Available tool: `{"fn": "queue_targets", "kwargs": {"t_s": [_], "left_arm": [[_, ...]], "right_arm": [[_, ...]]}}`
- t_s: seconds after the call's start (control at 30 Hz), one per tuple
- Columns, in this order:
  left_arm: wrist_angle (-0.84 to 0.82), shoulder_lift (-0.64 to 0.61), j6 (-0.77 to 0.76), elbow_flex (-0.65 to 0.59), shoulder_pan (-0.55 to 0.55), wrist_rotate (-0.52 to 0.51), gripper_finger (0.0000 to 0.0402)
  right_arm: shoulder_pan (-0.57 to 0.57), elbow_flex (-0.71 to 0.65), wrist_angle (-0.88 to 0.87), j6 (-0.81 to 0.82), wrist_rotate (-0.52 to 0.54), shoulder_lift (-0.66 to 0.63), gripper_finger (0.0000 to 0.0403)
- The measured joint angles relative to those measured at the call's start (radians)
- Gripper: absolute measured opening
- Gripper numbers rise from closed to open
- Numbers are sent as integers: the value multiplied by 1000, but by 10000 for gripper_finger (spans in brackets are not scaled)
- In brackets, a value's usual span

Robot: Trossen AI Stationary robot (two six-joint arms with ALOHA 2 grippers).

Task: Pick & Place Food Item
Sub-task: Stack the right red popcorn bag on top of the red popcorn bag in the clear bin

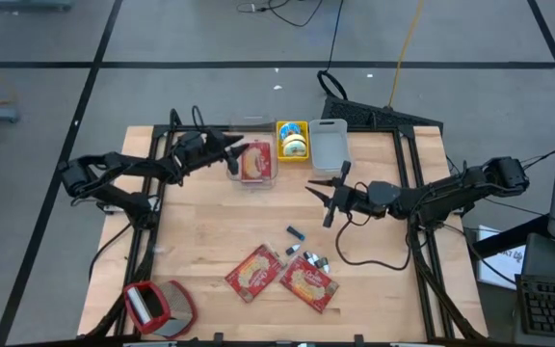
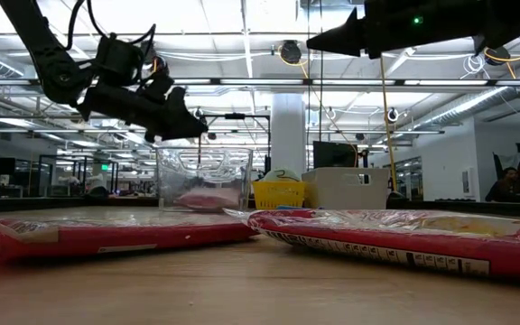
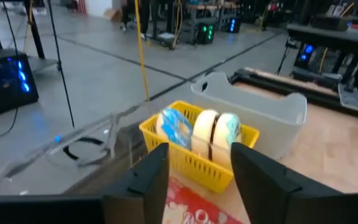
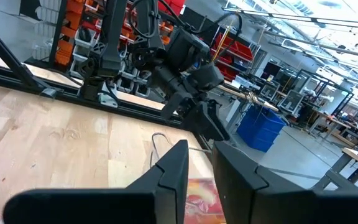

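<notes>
Wooden table (image 1: 210,241): clear bin (image 1: 255,164) at the far edge with one red food packet (image 1: 255,162) lying inside, yellow basket (image 1: 293,140) and grey container (image 1: 329,145) beside it. Two more red packets (image 1: 282,275) lie flat near the front edge. Left gripper (image 1: 231,154) hangs above the bin with fingers apart, holding nothing; right gripper (image 1: 324,193) hovers mid-table, fingers a narrow gap apart, empty.

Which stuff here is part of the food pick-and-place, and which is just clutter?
Job: left gripper, binned packet, clear bin, two loose packets.
Clutter: yellow basket, grey tub, red-grey object, small bits.
</notes>
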Motion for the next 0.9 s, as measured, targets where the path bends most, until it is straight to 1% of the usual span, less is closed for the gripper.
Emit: {"fn": "queue_targets", "kwargs": {"t_s": [0.17,0.3,0.43,0.6,0.73,0.9], "left_arm": [[32,-17,-18,0,-15,23,203],[32,-78,-10,0,-76,27,206],[33,-164,0,0,-179,19,207],[30,-245,18,0,-342,10,207],[16,-263,26,0,-465,-12,207],[-36,-263,11,0,-556,-15,207]], "right_arm": [[0,0,-4,0,0,0,66],[0,0,-4,0,0,0,66],[0,0,-4,0,0,0,66],[0,0,-4,8,0,0,66],[13,0,-5,11,-2,0,66],[90,0,-22,10,-4,0,66]]}}
